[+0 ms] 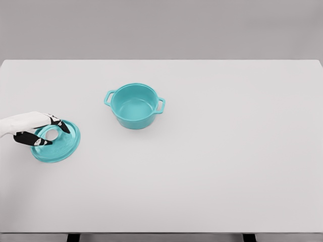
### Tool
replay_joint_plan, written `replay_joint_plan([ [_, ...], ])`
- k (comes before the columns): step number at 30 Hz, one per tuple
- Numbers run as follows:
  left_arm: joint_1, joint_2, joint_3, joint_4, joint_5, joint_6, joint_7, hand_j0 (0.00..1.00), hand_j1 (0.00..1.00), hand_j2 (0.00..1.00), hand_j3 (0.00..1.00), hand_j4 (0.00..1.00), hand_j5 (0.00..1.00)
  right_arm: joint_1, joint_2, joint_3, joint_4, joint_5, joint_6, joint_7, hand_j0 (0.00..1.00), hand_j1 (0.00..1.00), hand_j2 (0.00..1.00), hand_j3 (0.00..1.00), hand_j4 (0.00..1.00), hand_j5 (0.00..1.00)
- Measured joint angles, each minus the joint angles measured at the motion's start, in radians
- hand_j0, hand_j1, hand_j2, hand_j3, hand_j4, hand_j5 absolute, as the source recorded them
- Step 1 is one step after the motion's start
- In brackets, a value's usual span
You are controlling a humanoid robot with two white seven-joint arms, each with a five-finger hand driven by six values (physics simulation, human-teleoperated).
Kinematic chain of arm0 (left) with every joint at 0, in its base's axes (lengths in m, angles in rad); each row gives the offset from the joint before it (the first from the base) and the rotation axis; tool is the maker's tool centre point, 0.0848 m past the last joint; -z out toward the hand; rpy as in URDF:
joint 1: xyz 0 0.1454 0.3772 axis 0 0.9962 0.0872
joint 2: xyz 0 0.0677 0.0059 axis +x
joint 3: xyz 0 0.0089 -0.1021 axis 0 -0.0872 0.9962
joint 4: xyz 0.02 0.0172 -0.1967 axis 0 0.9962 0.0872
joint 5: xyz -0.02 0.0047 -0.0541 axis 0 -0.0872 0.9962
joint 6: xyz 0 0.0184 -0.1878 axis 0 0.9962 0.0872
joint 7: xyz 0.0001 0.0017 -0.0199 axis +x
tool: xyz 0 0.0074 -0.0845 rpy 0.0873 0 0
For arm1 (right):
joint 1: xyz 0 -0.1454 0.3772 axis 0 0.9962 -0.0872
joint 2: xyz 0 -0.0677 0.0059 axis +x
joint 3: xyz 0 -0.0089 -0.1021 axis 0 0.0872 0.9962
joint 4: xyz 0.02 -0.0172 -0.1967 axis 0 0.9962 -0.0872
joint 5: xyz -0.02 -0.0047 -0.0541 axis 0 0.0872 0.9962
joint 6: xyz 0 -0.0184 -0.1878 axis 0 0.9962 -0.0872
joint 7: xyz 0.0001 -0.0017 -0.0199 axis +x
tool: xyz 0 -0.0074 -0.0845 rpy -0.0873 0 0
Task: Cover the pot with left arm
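Nearest the camera is the bare front of the white table (192,201), smooth and matte. At its left side the left hand (31,130) has its black-tipped fingers (61,125) on either side of the round, whitish knob of the teal lid (59,143); whether they grip it cannot be told, as any contact under the fingers is hidden. Whether the lid rests on the table or is already slightly raised cannot be told. Well apart from the hand, beyond it and towards the table's middle, stands the pot (134,106): round, teal, open, apparently empty, with two loop handles on opposite sides.

Recommended procedure: with the knob grasped, lift the lid level, carry it over the pot, centre it on the rim, then lower straight down. Both parts appear rigid and glossy-smooth, so a tilted lid may slide off the rim.
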Motion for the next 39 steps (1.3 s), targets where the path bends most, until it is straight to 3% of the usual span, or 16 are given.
replay_joint_plan([
  [10,0.006,0.002,-0.008,-0.002,0.006,0.006,0.017,0.41,0.41,0.41,0.41,0.41,0.41,0.0,0.0,0.0,0.0,0.0,0.0,0.0,1.0,1.0,1.0,1.0,1.0,1.0],
  [17,0.008,-0.001,-0.008,-0.013,-0.008,0.007,0.02,0.41,0.41,0.41,0.41,0.41,0.41,0.0,0.0,0.0,0.0,0.0,0.0,0.0,1.0,1.0,1.0,1.0,1.0,1.0],
  [31,-0.006,0.005,-0.017,-0.176,-0.049,-0.012,0.001,0.41,0.41,0.41,0.41,0.41,0.41,0.0,0.0,0.0,0.0,0.0,0.0,0.0,1.0,1.0,1.0,1.0,1.0,1.0],
  [39,-0.081,0.03,-0.012,-0.215,-0.04,-0.012,0.001,0.42,0.42,0.42,0.42,0.42,0.42,0.0,0.0,0.0,0.0,0.0,0.0,0.0,1.0,1.0,1.0,1.0,1.0,1.0],
])
